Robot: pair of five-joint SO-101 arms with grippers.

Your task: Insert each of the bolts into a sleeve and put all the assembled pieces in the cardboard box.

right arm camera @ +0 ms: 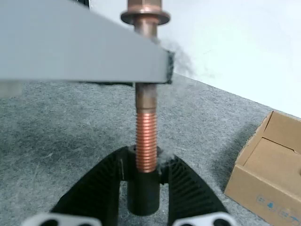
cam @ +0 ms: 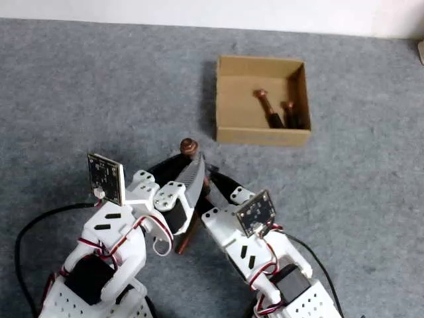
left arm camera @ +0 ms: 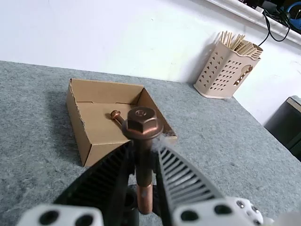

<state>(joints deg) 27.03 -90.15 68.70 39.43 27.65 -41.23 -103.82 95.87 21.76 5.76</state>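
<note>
"Grey felt mat (cam: 79, 86) over the table, white wall behind. Where's the bolt (left arm camera: 142, 123)?"

"Upright, head up, pinched in the left gripper (left arm camera: 144, 150). Its threaded end is at the mouth of the black sleeve (right arm camera: 143, 195), which the right gripper (right arm camera: 143, 165) clamps."

"And the cardboard box (cam: 228, 99)?"

"Just beyond them, with two sleeved bolts (cam: 275, 112) inside."

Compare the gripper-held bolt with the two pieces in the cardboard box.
The held bolt stands upright in the left gripper; the boxed pieces lie flat in the cardboard box. The held bolt's thread shows bare above its sleeve; the boxed pieces' bolts sit deeper in dark sleeves. All have copper heads.
</note>
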